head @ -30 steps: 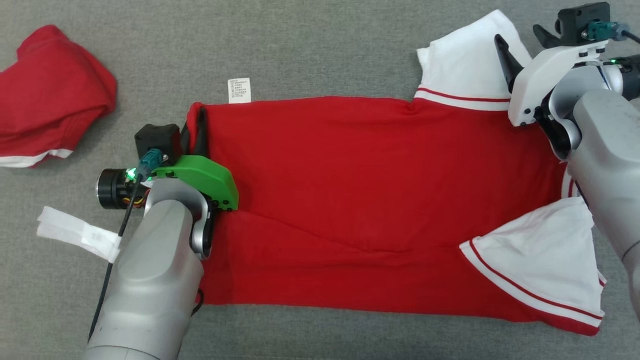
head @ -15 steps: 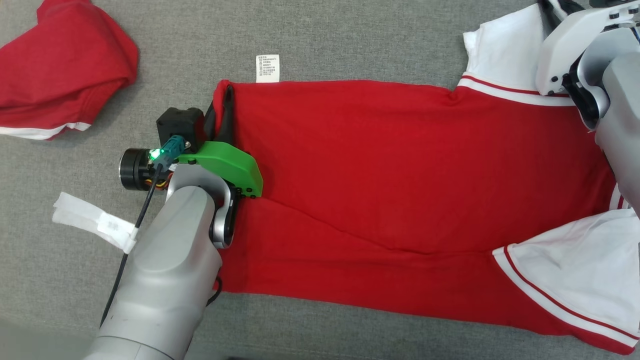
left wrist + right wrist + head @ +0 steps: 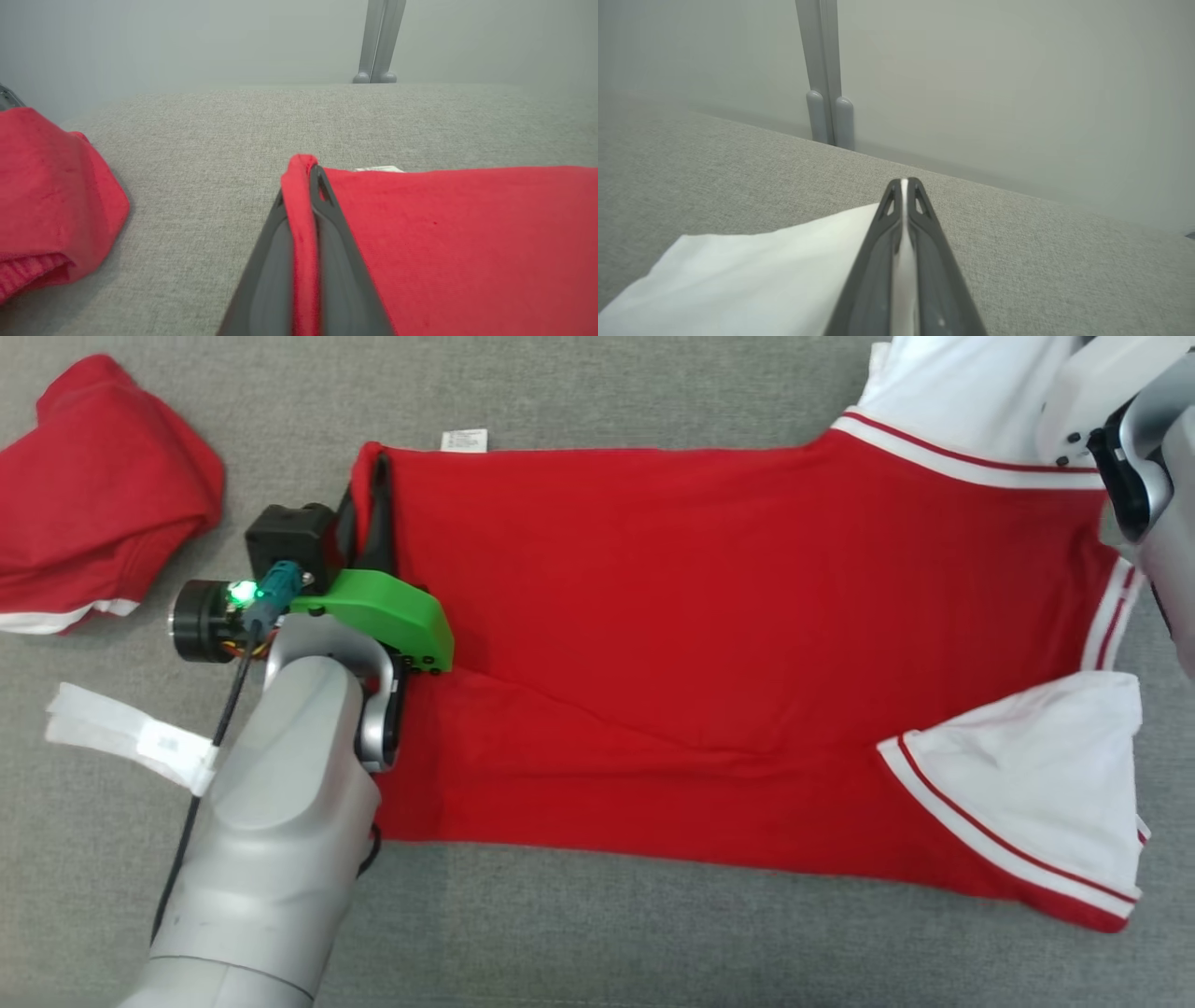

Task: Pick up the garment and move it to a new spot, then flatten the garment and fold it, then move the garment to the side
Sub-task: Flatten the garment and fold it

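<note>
A red garment (image 3: 700,616) with white sleeves lies spread on the grey surface. My left gripper (image 3: 372,476) is shut on its far left hem corner; in the left wrist view a fold of red cloth (image 3: 301,224) is pinched between the dark fingers (image 3: 336,242). My right arm (image 3: 1134,457) sits at the top right over the far white sleeve (image 3: 952,392), fingertips past the head view's edge. In the right wrist view my right gripper (image 3: 904,184) is shut on that white sleeve (image 3: 761,270), a white strip showing between the fingers. The near sleeve (image 3: 1027,784) lies folded in over the body.
A second red garment (image 3: 93,495) lies bunched at the far left, close to my left gripper. A white paper strip (image 3: 121,737) lies left of my left forearm. A white care label (image 3: 464,440) pokes out at the far hem. A grey post (image 3: 824,70) stands beyond the surface.
Both grippers have drawn the garment's far edge away from me, pulling it straighter. The right gripper has gone past the head view's top edge. The camera has also shifted.
</note>
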{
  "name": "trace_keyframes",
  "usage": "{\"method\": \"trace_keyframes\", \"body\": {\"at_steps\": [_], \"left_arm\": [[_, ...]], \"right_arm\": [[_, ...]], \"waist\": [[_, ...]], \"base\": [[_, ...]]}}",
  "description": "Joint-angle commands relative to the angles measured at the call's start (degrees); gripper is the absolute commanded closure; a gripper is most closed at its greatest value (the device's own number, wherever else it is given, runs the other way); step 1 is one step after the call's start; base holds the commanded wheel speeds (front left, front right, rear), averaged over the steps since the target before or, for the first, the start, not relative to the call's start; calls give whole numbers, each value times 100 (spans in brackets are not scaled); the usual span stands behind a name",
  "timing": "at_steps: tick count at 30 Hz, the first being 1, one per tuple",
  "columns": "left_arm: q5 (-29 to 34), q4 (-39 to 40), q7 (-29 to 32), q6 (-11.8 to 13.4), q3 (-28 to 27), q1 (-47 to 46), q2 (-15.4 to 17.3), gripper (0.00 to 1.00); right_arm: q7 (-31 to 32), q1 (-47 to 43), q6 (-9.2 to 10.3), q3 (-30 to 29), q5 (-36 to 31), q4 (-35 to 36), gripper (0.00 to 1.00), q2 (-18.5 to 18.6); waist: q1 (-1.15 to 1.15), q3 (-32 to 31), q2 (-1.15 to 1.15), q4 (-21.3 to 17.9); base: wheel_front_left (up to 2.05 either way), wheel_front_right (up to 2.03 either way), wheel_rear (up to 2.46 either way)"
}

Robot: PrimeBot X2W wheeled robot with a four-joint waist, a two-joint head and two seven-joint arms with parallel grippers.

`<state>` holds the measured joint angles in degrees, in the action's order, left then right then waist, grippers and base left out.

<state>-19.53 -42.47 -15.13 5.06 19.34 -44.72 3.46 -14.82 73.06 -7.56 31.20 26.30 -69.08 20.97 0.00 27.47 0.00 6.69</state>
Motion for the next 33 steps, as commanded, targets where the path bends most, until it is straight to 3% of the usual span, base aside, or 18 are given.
{"method": "trace_keyframes", "body": {"at_steps": [1, 10, 19, 27, 33], "left_arm": [[120, 30, -1, -38, -108, 26, 126, 100], [599, 189, -1, -340, -498, 649, 465, 100], [919, 501, -1, -549, -817, 1762, 538, 100], [1143, 682, -1, -658, -1067, 2608, 435, 100], [1231, 775, -1, -693, -1236, 3046, 327, 100]], "right_arm": [[-47, -30, 15, -101, -81, 202, 100, -2], [-41, -1405, 13, -928, -177, 1490, 100, -226], [-39, -3302, 13, -1357, 20, 2703, 100, -513], [-39, -4536, 13, -1604, 278, 3328, 100, -726], [-39, -5070, 13, -1757, 393, 3359, 100, -871]], "waist": [[0, -201, 0, -231], [0, -788, 0, -817], [0, -1447, 0, -1193], [0, -1880, 0, -1303], [0, -2038, 0, -1340]], "base": [[0, 0, 0], [0, 0, 0], [0, 0, 0], [0, 0, 0], [0, 0, 0]]}}
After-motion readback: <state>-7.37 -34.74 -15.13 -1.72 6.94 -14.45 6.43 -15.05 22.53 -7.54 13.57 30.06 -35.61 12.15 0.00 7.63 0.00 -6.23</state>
